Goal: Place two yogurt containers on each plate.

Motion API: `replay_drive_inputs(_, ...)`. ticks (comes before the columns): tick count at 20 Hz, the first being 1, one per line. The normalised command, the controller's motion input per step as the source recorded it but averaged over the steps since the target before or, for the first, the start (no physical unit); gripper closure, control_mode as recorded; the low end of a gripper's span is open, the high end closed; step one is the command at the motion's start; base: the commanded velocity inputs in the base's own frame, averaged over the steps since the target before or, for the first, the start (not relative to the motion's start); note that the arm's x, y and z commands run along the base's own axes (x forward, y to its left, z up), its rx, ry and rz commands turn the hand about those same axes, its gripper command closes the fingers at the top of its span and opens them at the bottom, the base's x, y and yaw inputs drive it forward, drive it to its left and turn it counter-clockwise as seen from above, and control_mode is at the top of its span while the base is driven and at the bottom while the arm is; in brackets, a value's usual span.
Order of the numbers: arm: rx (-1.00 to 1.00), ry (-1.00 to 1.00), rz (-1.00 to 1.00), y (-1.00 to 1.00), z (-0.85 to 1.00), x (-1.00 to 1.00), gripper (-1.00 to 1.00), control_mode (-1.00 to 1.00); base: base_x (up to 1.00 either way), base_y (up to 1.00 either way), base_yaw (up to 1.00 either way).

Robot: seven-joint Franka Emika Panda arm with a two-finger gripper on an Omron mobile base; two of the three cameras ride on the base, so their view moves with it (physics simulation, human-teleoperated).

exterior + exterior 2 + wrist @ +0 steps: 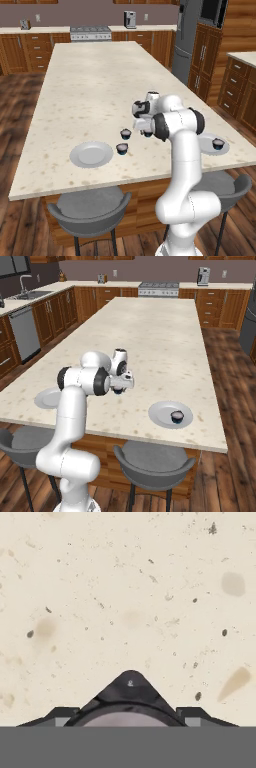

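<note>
My gripper (147, 131) hangs low over the counter's front middle, shut on a yogurt container (148, 134). In the hand view that cup's pale top (125, 720) sits between the two dark fingertips (64, 714). Two more yogurt containers stand on the counter to its left, one (125, 133) farther back and one (122, 148) nearer the front. The left plate (91, 154) lies bare beside them. On the right plate (165, 408) stands a single yogurt container (177, 416). From the right base view, the gripper (118, 389) shows to the right of my forearm, which partly covers the left plate (47, 398).
The long speckled island counter (100, 85) stretches far back. Two grey stools (90, 207) stand under its front edge. A wooden cabinet (240, 90) is to the right, and a stove and counters line the back wall.
</note>
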Motion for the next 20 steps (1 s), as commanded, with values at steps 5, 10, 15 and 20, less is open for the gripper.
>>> replay_drive_inputs(5, 0.0, -0.01, -0.09, -0.39, 0.39, -0.05, 1.0, -1.0, 0.0, 0.0, 0.0)
replay_drive_inputs(10, 0.0, 0.0, -0.21, -0.58, 0.24, -0.1, 1.0, -1.0, 0.0, 0.0, 0.0)
replay_drive_inputs(15, 0.0, 0.0, -0.29, -0.65, 0.09, -0.27, 1.0, -1.0, 0.0, 0.0, 0.0)
replay_drive_inputs(20, 0.0, 0.0, -0.37, -0.63, 0.04, -0.31, 1.0, -1.0, 0.0, 0.0, 0.0)
